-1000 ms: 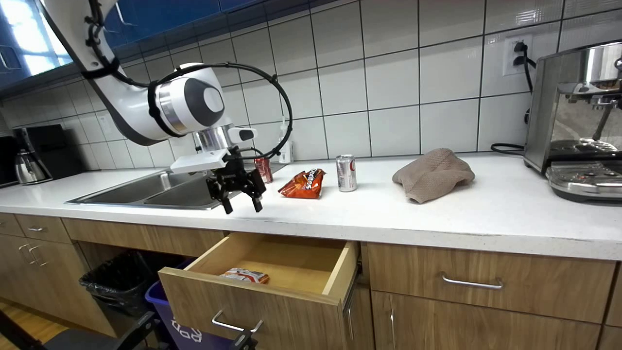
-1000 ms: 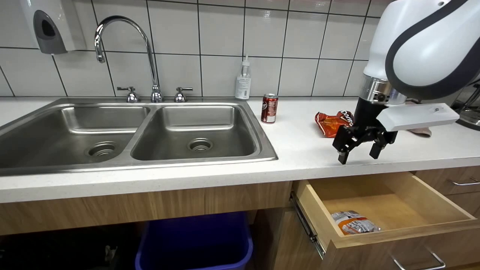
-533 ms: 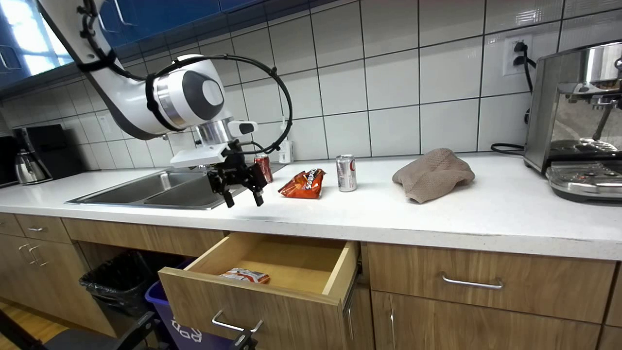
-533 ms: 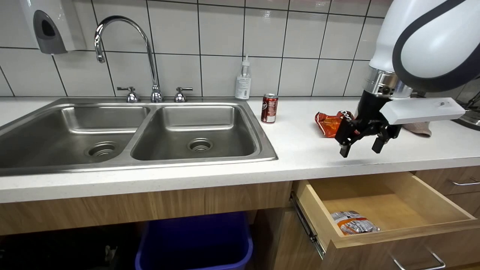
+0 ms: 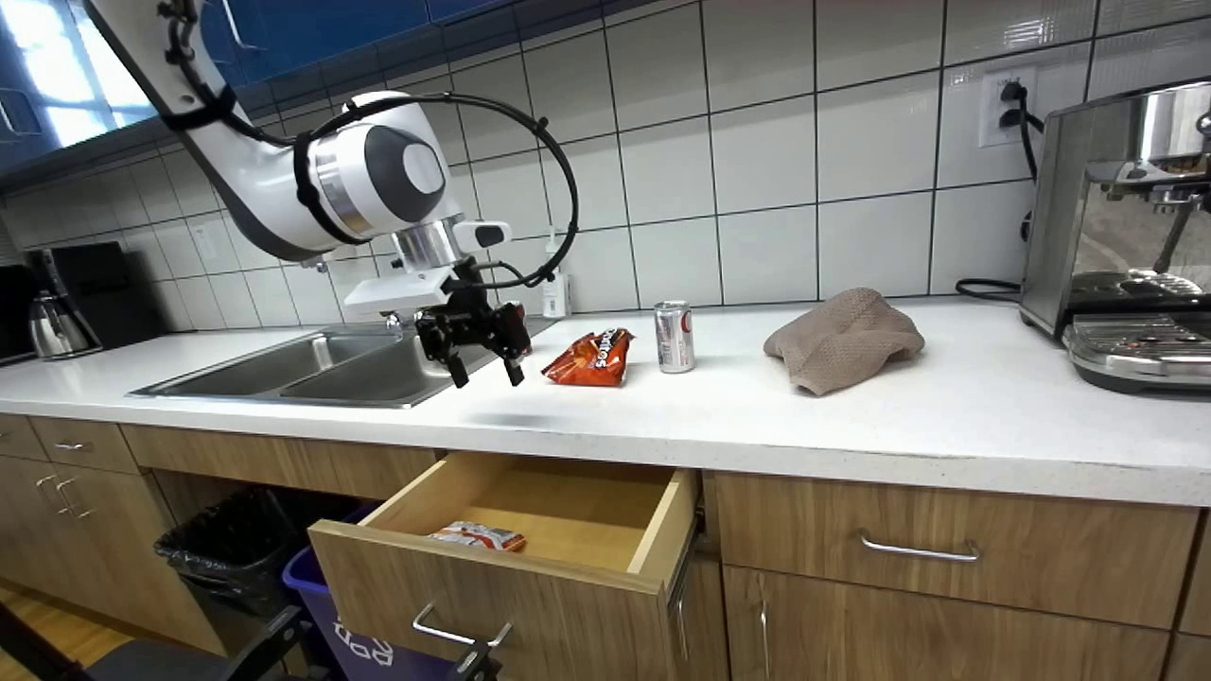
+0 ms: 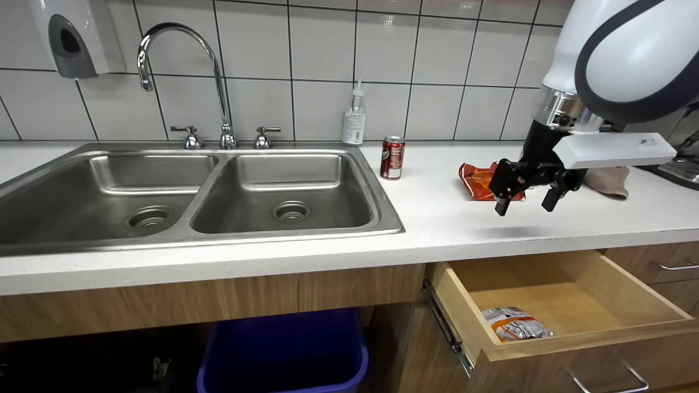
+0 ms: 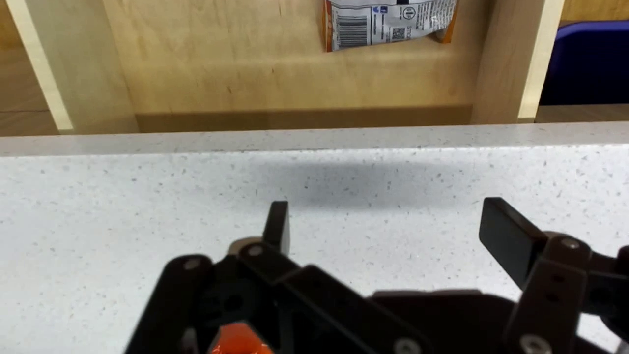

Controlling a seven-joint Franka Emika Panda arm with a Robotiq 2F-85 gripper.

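Doritos bag on ctr, not gripped yet.
Gripper hovers nearby, jaws apart, nothing btwn; drawer pulled out w/ 1 pkt inside (orange/silver), so grasping's prob. left.

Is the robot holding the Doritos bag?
No, in an exterior view the gripper is open and empty, and the Doritos bag lies on the counter.

Glossy to satin
A glossy plastic Doritos bag, smooth wooden drawer and satin metal sink are seen.
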